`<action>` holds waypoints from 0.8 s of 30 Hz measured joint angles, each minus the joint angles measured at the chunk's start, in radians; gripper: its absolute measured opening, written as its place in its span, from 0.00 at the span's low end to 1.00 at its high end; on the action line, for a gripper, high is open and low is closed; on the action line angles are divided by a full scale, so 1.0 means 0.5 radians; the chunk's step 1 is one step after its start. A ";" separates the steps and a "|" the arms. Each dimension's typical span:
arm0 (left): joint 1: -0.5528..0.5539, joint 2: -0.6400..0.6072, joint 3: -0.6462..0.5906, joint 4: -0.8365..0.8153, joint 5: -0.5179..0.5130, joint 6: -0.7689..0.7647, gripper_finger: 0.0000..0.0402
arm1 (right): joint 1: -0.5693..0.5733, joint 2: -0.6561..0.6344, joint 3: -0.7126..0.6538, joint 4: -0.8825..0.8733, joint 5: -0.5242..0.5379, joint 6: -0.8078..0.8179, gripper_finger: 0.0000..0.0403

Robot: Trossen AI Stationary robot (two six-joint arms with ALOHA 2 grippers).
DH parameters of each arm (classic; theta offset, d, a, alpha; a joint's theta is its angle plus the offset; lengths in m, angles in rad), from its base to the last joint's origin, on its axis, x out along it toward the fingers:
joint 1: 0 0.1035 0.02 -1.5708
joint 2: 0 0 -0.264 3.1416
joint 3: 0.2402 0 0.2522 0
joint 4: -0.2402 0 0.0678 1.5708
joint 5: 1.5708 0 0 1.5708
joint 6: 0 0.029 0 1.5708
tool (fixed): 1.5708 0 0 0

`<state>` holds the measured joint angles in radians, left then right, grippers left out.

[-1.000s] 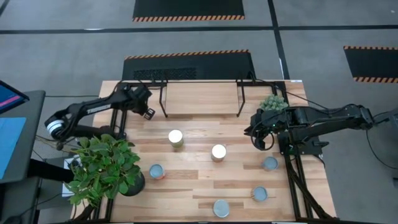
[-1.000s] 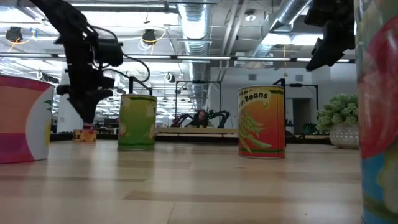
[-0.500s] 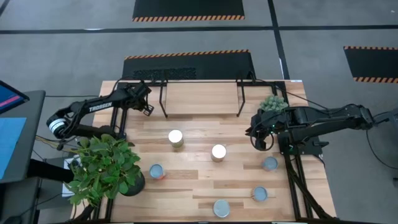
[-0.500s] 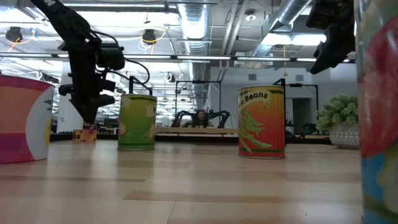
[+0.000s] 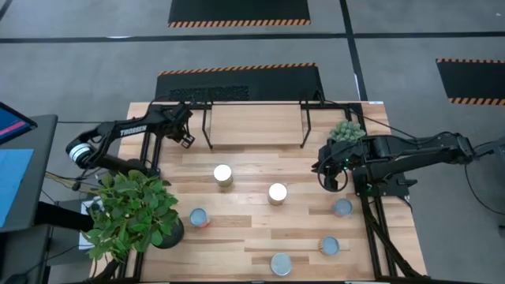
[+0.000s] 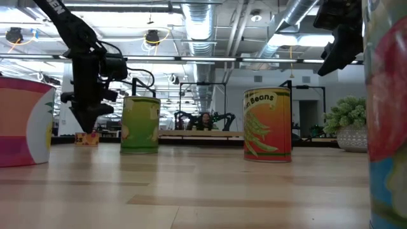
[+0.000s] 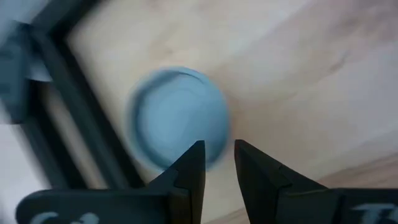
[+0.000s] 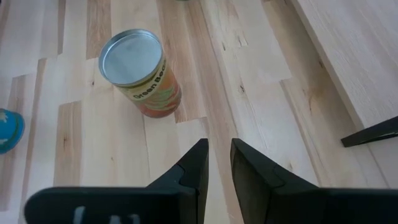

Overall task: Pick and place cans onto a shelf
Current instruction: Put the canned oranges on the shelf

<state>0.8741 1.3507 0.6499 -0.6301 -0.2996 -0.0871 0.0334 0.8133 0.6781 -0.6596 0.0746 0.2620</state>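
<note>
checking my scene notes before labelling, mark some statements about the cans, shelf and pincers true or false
1. Six cans show on the table in the high view. True.
2. The right pincer holds a can. False: it is empty above bare planks, with the bean can apart from it.
3. The left pincer hangs by the left end of the shelf. True.
4. The cans lie on their sides. False: they stand upright.
5. The big leafy plant stands on the right arm's side. False: the left arm's.

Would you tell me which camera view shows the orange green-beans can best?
The low view: the orange green-beans can stands side-on, label readable. The high view shows only its pale round top; the right wrist view shows it obliquely; the left wrist view misses it.
</note>
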 joint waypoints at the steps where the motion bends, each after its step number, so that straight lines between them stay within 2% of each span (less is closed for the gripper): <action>1: 0.006 0.023 -0.005 -0.013 0.000 0.001 0.19 | 0.000 0.000 0.000 0.000 0.000 0.000 0.23; 8: -0.005 0.159 0.006 -0.007 -0.117 0.057 0.18 | 0.000 0.000 -0.001 -0.006 -0.001 0.000 0.23; 12: -0.022 0.141 0.028 -0.027 -0.120 0.083 0.06 | -0.001 0.000 0.000 -0.038 0.000 0.000 0.23; 15: -0.024 0.095 0.083 -0.118 -0.071 0.079 0.02 | -0.001 0.000 -0.001 -0.040 0.000 0.001 0.23; 24: -0.071 -0.186 0.468 -0.440 -0.222 0.039 0.00 | -0.001 0.000 0.000 -0.037 0.000 0.001 0.23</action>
<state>0.8387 1.2575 0.8839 -0.8503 -0.4105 -0.0675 0.0330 0.8135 0.6778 -0.6782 0.0746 0.2626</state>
